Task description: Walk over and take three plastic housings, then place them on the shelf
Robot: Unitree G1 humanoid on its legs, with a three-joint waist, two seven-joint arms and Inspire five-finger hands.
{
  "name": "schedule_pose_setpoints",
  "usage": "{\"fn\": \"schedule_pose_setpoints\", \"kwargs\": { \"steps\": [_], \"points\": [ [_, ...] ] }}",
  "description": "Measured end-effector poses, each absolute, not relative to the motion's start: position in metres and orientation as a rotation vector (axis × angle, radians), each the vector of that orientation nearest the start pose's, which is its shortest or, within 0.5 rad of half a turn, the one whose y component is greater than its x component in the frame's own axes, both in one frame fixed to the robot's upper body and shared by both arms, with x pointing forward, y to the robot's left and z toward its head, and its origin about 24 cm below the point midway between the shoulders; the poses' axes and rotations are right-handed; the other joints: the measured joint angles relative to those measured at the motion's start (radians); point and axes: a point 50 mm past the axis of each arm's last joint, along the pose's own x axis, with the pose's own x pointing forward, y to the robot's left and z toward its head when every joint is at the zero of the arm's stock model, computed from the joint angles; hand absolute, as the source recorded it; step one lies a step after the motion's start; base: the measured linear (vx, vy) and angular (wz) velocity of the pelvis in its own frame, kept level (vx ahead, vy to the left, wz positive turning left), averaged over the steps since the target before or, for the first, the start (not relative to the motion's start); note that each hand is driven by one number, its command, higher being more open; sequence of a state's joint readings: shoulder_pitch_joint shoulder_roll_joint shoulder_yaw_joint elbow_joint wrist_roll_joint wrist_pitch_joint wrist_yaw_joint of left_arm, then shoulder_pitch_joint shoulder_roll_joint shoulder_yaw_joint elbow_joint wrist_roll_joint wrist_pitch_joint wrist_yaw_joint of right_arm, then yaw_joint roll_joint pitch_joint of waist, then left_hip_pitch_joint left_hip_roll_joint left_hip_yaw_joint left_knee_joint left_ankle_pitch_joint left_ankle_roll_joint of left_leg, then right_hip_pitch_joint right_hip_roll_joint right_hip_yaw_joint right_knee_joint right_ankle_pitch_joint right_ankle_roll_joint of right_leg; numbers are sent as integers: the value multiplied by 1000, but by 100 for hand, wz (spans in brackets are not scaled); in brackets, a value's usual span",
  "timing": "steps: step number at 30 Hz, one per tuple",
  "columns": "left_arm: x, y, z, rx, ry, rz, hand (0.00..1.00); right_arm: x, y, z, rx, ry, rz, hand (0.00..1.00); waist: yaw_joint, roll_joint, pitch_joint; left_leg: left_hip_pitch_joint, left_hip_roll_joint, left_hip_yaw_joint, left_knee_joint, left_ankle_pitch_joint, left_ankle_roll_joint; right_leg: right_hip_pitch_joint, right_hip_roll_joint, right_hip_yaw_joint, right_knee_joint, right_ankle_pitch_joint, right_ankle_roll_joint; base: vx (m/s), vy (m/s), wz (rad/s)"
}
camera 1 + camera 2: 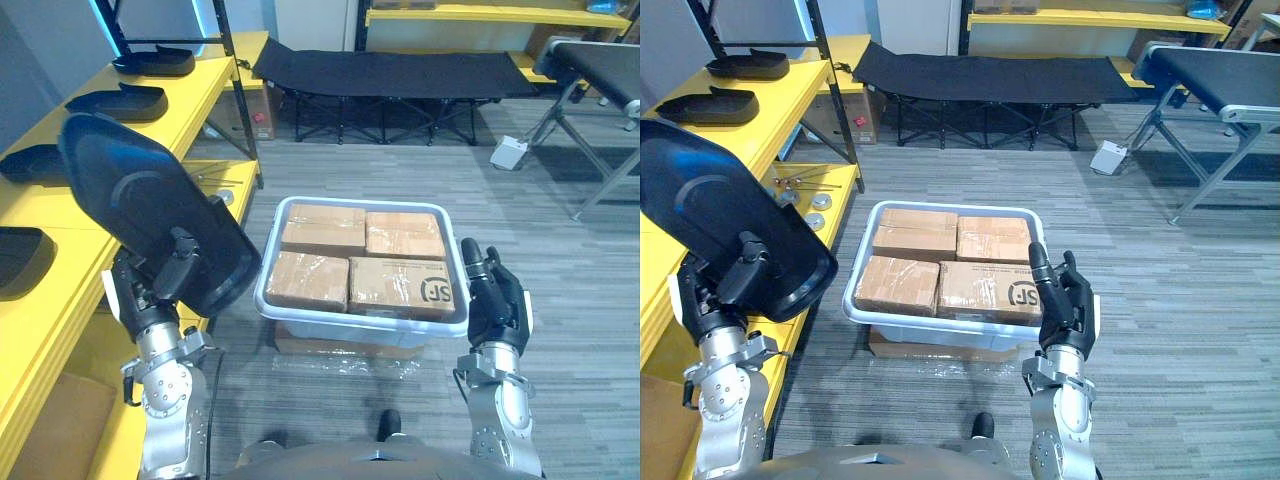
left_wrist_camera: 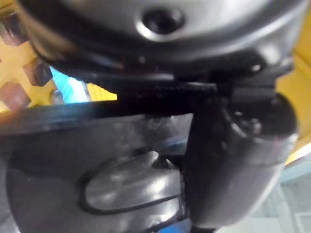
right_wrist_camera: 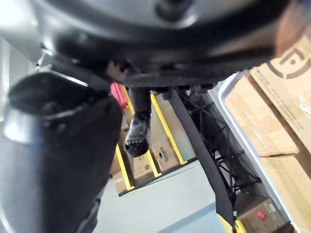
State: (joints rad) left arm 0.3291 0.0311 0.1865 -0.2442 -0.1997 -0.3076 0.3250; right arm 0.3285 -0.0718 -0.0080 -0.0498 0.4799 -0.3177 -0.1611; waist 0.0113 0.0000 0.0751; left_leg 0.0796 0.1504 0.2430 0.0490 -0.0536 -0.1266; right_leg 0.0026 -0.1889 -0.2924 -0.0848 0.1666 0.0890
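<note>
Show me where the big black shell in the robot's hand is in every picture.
Left eye view: the plastic housing sits at the left, gripped by the left hand.
Right eye view: left again.
Left wrist view: close up, against the hand.
Right wrist view: not in it.
Shared landmark: the white tub of boxes.

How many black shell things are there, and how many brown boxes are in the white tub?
Black plastic housings: 5, one in the left hand, four on the yellow shelf
Cardboard boxes in the white bin: 4
Total: 9
</note>
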Motion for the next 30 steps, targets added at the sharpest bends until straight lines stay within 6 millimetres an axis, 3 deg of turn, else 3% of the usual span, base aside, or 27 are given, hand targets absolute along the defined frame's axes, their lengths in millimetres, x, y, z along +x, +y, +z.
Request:
{"fn": "schedule_pose_setpoints", "kwargs": {
  "steps": [5,9,11,14,21,22,25,27,28,29,30],
  "points": [
    [154,246,92,-105,-412,647,0,194,-186,2,343,26,-290,100,51,6,-8,-36,0,-78,12,3,1,19,-4,-73,0,-9,-2,13,-6,37],
    [147,254,106,-65,-480,655,0,204,-171,2,277,43,-208,100,87,2,-11,-82,-4,-172,14,20,-5,42,-3,-151,6,-17,7,30,-10,70],
    [146,256,106,-60,-483,648,0,208,-169,2,267,48,-200,100,103,2,-18,-115,-10,-244,11,25,0,56,0,-141,23,-51,21,38,10,105],
    [145,255,105,-57,-477,607,0,207,-179,2,246,47,-248,100,98,-2,-24,-123,-19,-379,-42,75,-6,58,20,-74,118,-166,31,82,-40,129],
    [132,257,96,-52,-426,620,0,208,-186,-2,242,59,-300,100,112,-3,-26,-126,-26,-461,-44,92,-18,92,16,-124,163,-221,29,30,-37,44],
    [132,257,96,-55,-425,622,0,207,-185,-4,244,69,-301,0,117,-1,-25,-132,-27,-475,-37,92,-18,93,15,-134,175,-233,27,-24,-36,33],
    [130,256,94,-54,-415,610,0,206,-185,-5,226,74,-312,0,116,4,-21,-149,-34,-511,-35,103,-5,105,9,-185,209,-271,27,-23,-34,54],
    [130,253,92,-66,-402,576,0,205,-188,-5,212,79,-352,0,101,7,-18,-168,-48,-493,-39,121,49,125,-6,-247,227,-294,30,-32,-33,102],
    [131,251,91,-85,-403,547,0,204,-193,-5,179,75,-387,0,91,-1,-15,-185,-49,-425,-37,126,138,137,-22,-291,240,-299,28,-29,-17,124],
    [133,247,91,-100,-407,511,0,202,-200,-5,141,72,-427,0,83,8,-3,-200,-25,-313,-28,145,174,159,-30,-340,248,-300,36,-20,2,122],
    [134,245,91,-108,-409,494,0,201,-204,-4,124,71,-448,0,82,16,1,-204,-16,-273,-23,163,169,164,-35,-356,260,-303,41,-1,52,106]
  ]
}}
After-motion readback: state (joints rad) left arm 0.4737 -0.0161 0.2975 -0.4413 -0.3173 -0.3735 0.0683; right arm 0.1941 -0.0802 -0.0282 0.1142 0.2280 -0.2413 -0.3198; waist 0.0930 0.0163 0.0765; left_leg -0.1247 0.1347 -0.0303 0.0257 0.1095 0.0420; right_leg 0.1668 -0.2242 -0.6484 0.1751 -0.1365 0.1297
